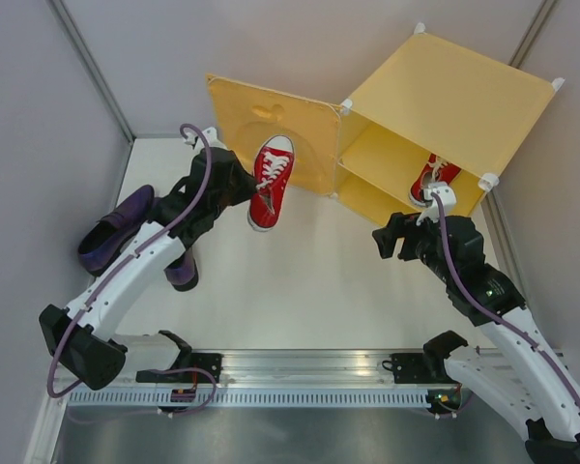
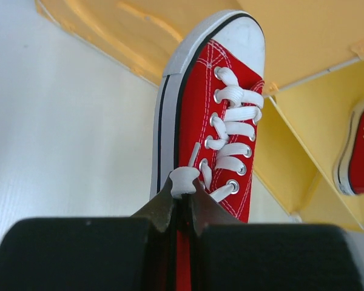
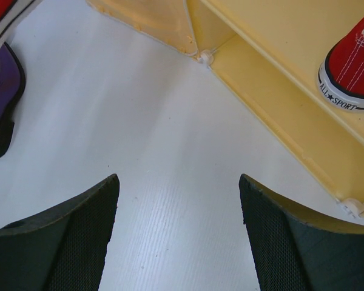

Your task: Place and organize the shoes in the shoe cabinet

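My left gripper is shut on a red sneaker and holds it above the floor, toe toward the open door of the yellow shoe cabinet. In the left wrist view the fingertips pinch the white lace of the sneaker. The second red sneaker lies on the cabinet's inner shelf, heel outward, and also shows in the right wrist view. Two purple loafers lie at the left. My right gripper is open and empty before the cabinet.
The cabinet's lower compartment shows nothing inside in the part I see. Grey walls close in the white floor on the left, back and right. A metal rail with the arm bases runs along the near edge.
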### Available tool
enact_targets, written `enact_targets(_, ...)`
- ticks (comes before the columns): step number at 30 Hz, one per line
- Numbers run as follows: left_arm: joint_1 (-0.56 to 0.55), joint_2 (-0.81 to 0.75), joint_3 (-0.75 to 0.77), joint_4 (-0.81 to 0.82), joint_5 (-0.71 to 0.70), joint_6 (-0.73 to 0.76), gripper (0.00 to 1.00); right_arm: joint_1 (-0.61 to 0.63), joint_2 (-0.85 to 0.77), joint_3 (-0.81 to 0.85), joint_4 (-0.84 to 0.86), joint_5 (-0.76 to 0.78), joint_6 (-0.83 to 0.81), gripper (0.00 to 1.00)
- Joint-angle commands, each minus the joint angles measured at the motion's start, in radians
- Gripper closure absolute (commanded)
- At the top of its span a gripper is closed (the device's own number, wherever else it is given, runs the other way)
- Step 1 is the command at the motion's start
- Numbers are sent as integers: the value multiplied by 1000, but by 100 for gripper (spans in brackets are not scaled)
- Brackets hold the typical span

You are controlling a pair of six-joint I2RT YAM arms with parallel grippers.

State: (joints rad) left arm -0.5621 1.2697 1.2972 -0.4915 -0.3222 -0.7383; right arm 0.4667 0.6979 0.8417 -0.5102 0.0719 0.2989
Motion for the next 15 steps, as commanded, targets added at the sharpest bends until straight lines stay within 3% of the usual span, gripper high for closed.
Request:
enact_targets(1,-33,6,34,102,190,37,98,1,-11,-4,15,-15,-14,16)
enact_targets(8,-143,14,-117,201,285,-16,98,1,15,-15,29,-55,-11,16)
enact_targets(15,-206,170,-193,362,354,-47,98,1,60,-29,24,-67,-4,16)
